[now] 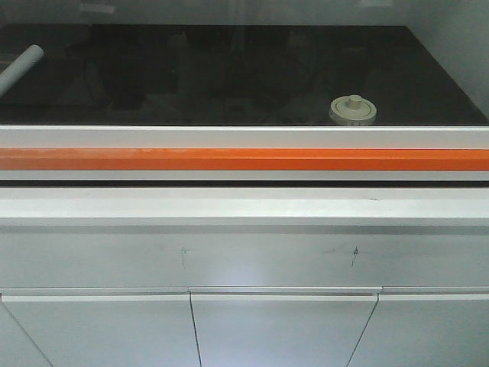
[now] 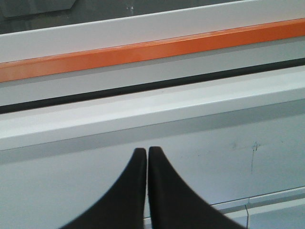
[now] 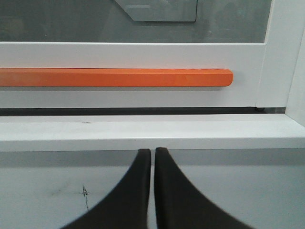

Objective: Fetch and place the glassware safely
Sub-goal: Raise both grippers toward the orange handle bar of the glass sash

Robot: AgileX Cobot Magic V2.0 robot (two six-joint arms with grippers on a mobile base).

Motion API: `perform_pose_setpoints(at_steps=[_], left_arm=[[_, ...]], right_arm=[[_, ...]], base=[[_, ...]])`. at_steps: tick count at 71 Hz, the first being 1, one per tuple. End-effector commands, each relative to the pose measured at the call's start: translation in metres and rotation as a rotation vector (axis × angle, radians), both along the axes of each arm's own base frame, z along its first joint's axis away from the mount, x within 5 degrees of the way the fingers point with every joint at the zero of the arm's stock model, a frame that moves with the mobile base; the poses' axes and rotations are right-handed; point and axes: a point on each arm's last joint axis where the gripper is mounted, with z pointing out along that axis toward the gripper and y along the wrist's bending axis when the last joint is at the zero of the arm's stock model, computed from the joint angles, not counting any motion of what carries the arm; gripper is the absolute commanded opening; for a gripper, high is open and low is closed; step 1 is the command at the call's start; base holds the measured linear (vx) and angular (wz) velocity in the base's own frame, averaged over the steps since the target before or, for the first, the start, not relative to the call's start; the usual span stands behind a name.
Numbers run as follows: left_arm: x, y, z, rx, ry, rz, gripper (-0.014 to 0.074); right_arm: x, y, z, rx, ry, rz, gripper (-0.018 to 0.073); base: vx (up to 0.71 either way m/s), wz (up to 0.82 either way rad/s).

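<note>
Wrist views show your left gripper (image 2: 147, 152) and right gripper (image 3: 153, 153) closed, empty; fetching looks unstarted, so reach up-forward to the glass jar (image 1: 352, 109).

Left gripper (image 2: 147, 150) closed: two black fingers (image 2: 126, 195) curve in from wide bases, tips pressed together, only a hairline seam between them. Right gripper (image 3: 152, 151) much the same, its fingers (image 3: 178, 195) drawn together with a thin slit left at the tips. Both point straight ahead, empty. Left wrist looks rolled slightly; right wrist sits level.
</note>
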Motion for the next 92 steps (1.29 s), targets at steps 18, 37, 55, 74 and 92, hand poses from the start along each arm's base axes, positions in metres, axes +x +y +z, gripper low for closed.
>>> perform_pose_setpoints(at_steps=[18, 37, 55, 74, 92], left_arm=[[0.001, 0.000, -0.002, -0.013, -0.053, -0.003, -0.0007], [0.001, 0.000, -0.002, -0.013, -0.053, -0.003, -0.0007], [0.001, 0.000, -0.002, -0.013, -0.053, -0.003, -0.0007], [0.001, 0.000, -0.002, -0.014, -0.061, -0.003, -0.0007], [0.000, 0.001, 0.010, -0.134, -0.177, 0.005, -0.0007]], right_arm=[[0.000, 0.001, 0.001, -0.015, -0.065, 0.004, -0.0003], [0.000, 0.001, 0.001, -0.015, -0.065, 0.004, -0.0003], [0.000, 0.001, 0.001, -0.015, -0.065, 0.004, -0.0003], [0.000, 0.001, 0.001, -0.015, -0.065, 0.004, -0.0003], [0.000, 0.001, 0.003, -0.017, -0.089, 0.007, -0.0003]], base=[[0.00, 0.00], [0.00, 0.00], [0.00, 0.00], [0.00, 0.00], [0.00, 0.00]])
